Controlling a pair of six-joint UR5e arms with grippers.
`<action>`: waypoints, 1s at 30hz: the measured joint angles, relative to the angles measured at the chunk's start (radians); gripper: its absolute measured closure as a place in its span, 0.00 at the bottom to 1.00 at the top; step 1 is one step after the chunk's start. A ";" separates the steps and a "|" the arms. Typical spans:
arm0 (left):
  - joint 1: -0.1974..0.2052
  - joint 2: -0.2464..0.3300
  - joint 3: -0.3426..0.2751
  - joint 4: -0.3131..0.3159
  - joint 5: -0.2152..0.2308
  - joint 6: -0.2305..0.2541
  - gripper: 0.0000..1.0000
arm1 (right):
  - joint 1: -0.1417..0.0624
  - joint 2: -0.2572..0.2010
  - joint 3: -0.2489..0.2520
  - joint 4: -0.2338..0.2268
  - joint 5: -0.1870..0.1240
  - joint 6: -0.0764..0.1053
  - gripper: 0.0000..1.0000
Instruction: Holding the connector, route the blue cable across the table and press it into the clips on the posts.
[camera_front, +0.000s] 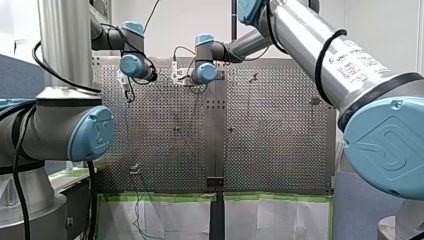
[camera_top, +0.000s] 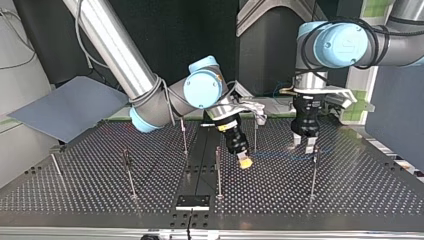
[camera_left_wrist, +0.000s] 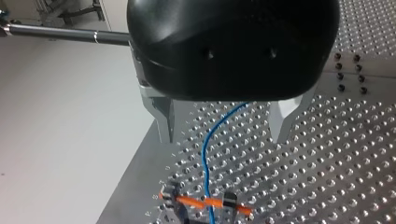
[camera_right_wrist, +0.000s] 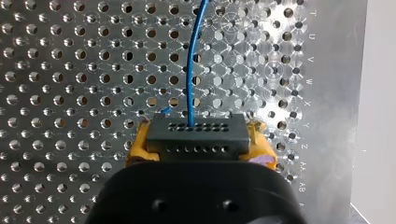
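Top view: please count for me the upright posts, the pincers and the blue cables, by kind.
Upright posts: 6
Pincers: 2, my right pincer and my left pincer
Blue cables: 1
Total: 9

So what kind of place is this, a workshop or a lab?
Probably a robotics lab test bench: my left arm and my right arm work over a perforated metal table set with thin posts, with a blue cable to route.
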 joint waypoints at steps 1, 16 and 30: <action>-0.001 -0.005 0.004 0.000 -0.002 0.002 0.00 | 0.000 0.000 0.000 0.000 0.000 0.000 1.00; -0.034 -0.089 0.116 0.011 -0.072 0.068 0.00 | -0.001 0.001 0.000 0.000 0.001 0.000 1.00; -0.036 -0.154 0.163 -0.009 -0.081 0.074 0.00 | -0.003 0.001 0.000 0.003 0.000 0.001 1.00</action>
